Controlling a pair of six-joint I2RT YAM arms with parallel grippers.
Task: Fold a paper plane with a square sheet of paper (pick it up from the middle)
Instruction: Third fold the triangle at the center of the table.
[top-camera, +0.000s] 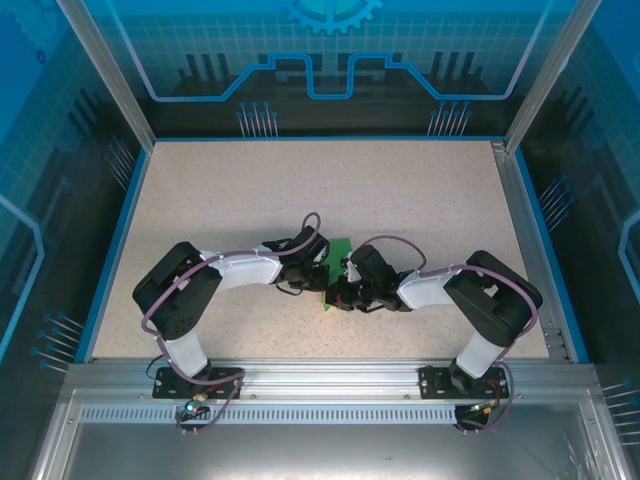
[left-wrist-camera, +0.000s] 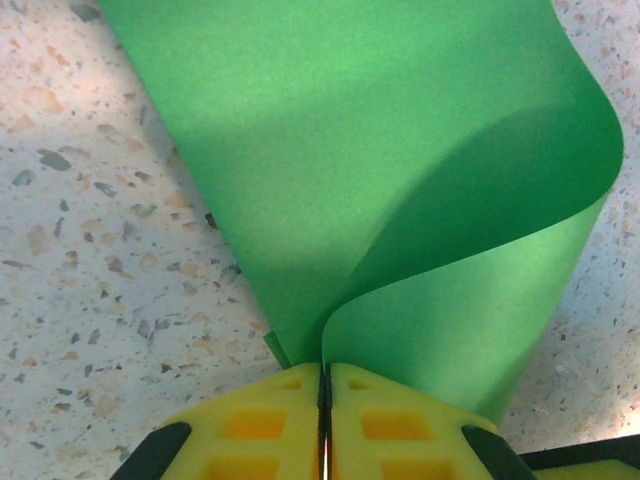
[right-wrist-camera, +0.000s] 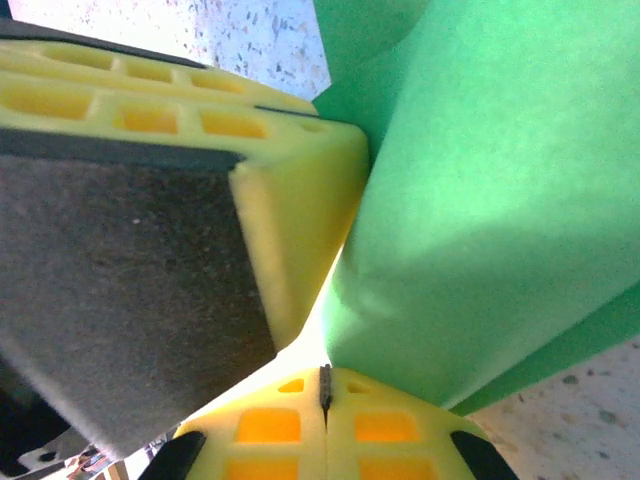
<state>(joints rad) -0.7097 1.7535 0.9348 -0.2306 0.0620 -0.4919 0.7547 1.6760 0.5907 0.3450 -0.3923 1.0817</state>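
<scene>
Two closed hands (left-wrist-camera: 323, 385) (right-wrist-camera: 325, 378), one green sheet (left-wrist-camera: 400, 150)

We see a speckled beige table (top-camera: 400, 200), flecked with brown and grey chips up close, bordered by a thin blue edge (top-camera: 320, 138). Aluminium posts (top-camera: 107, 75) rise at the far corners and carry blue-tinted panels (top-camera: 60, 200) printed with grids and circuit lines. A gear emblem (top-camera: 330, 12) tops the back panel. Along the near side run an aluminium rail (top-camera: 330, 375), a slotted strip (top-camera: 330, 413) and a grey plate (top-camera: 300, 455). Light falls evenly, with soft shadows.
</scene>
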